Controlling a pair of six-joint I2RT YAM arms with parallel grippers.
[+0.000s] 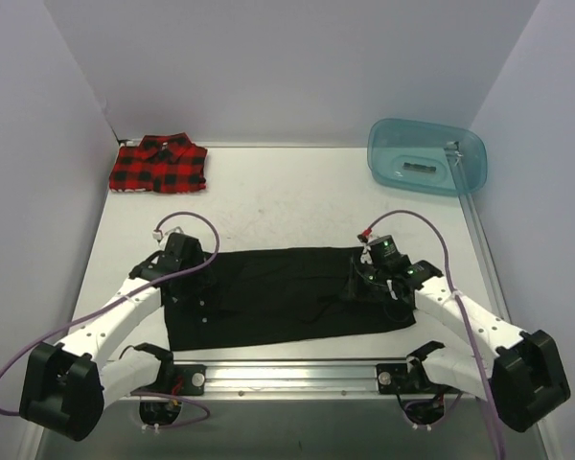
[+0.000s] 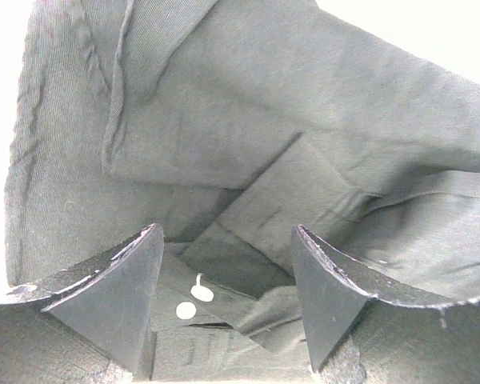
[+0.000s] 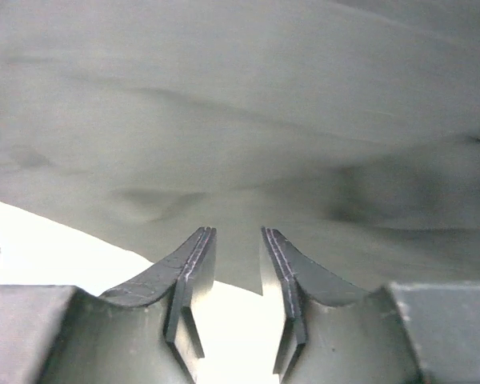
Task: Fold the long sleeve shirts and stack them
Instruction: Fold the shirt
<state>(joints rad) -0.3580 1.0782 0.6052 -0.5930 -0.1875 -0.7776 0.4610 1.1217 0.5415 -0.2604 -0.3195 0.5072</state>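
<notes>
Lying under left tool (image 1: 188, 276): black shirt (image 1: 278, 299)

Top camera looks down; 2 wrist cameras closely face the black shirt (image 1: 287, 297).

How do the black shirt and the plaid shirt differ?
The black shirt is plain; the plaid shirt is checked red and black. The black shirt lies spread out; the plaid shirt is folded into a small packet. The black shirt is at the near side; the plaid shirt sits in the far left corner. Both lie on the table.
</notes>
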